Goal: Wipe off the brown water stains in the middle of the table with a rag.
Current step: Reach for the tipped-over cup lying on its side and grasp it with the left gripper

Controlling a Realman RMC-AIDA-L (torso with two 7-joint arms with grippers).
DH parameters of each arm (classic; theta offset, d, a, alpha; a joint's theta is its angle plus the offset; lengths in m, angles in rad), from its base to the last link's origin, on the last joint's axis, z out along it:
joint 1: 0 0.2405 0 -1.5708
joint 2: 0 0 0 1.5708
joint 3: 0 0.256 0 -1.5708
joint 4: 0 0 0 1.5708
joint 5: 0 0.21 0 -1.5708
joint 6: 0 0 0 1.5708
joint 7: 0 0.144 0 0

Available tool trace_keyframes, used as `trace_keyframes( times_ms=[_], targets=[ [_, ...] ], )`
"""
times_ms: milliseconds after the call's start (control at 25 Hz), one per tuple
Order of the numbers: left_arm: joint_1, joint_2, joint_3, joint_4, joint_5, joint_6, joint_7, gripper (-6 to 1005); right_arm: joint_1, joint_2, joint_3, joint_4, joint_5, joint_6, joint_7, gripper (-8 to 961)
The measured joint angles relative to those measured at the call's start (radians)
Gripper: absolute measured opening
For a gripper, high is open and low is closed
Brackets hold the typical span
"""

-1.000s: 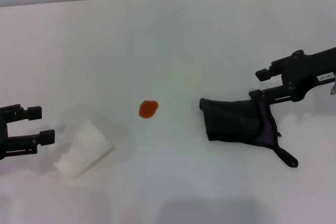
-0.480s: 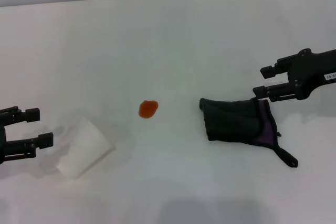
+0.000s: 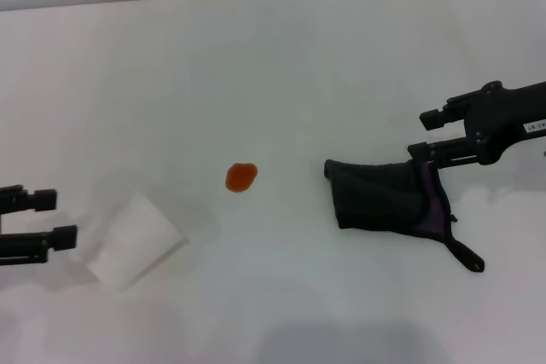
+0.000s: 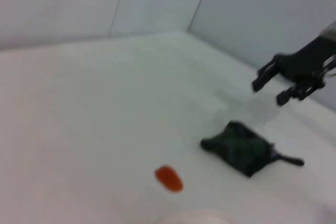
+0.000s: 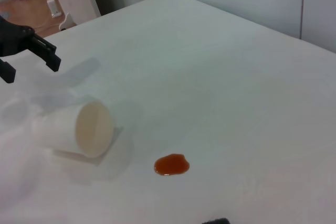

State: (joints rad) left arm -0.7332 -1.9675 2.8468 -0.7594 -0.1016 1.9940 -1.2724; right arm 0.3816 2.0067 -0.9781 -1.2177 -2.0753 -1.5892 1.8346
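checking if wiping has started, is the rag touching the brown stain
Apart. The head view shows bare table between the rag and the brown stain; the left wrist view shows the same gap.

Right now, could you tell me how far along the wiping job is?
Nothing is wiped yet: the orange-brown stain sits intact on the table. In hand: the right gripper hovers open at the edge of the rag, not gripping it. Left: grasp the rag and wipe. The left gripper idles open beside a tipped cup.
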Motion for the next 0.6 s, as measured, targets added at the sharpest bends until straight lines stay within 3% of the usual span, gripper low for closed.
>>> trace_keyframes(
  times_ms=[120,360,600],
  targets=[
    [-0.048,0.002,0.0,-0.072,0.079,0.005,-0.036,826,0.006,0.0,-0.003,0.005,0.0,0.002,-0.001,575],
    [-0.152,-0.016,0.0,-0.222,0.224,0.022,-0.053,826,0.008,0.002,-0.008,0.007,0.0,0.007,-0.003,575],
    [-0.254,-0.052,0.0,-0.301,0.352,0.013,-0.066,826,0.008,0.003,-0.008,0.009,0.01,0.008,-0.003,575]
  ],
)
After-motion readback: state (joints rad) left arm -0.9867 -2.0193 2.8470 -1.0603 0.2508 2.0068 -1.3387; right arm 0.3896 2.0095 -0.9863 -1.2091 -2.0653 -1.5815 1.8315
